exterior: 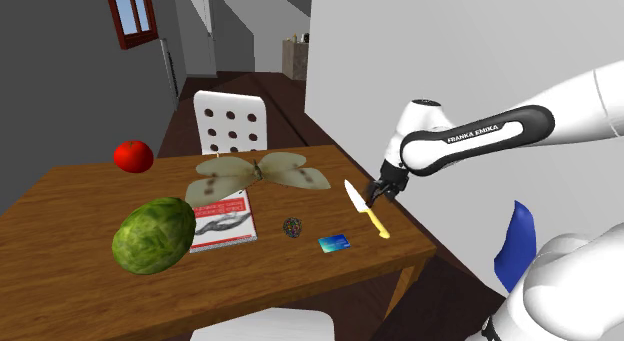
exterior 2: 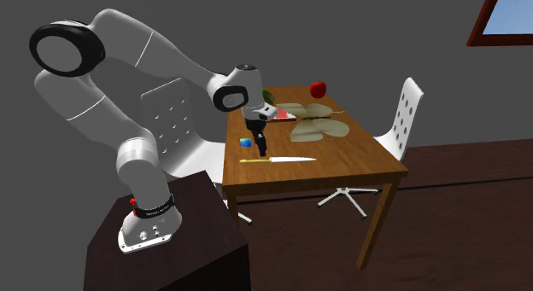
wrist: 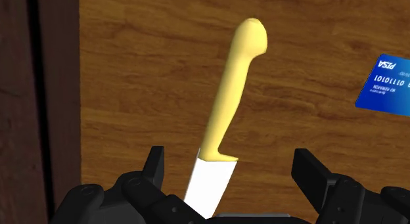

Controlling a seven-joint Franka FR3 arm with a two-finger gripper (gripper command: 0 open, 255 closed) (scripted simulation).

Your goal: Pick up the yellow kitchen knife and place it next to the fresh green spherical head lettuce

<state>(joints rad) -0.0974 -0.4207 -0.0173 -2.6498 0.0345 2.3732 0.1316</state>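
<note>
Poised over the yellow knife [wrist: 228, 104]
My open gripper [wrist: 230, 157] straddles it, its long axis square to my finger line, flat at the worktop [exterior: 70, 201] edge; lettuce [exterior: 153, 235] well apart, at the shoulder view's left.

The shoulder view looks down from beside the arm [exterior: 480, 129] across the table [exterior: 60, 204], fairly near. The second exterior view stands farther back behind the stand [exterior 2: 171, 255], facing over the table. The wrist view looks straight down, close above the tabletop. All three share the knife [exterior: 366, 209] and card [exterior: 335, 243] by the table's edge.
</note>
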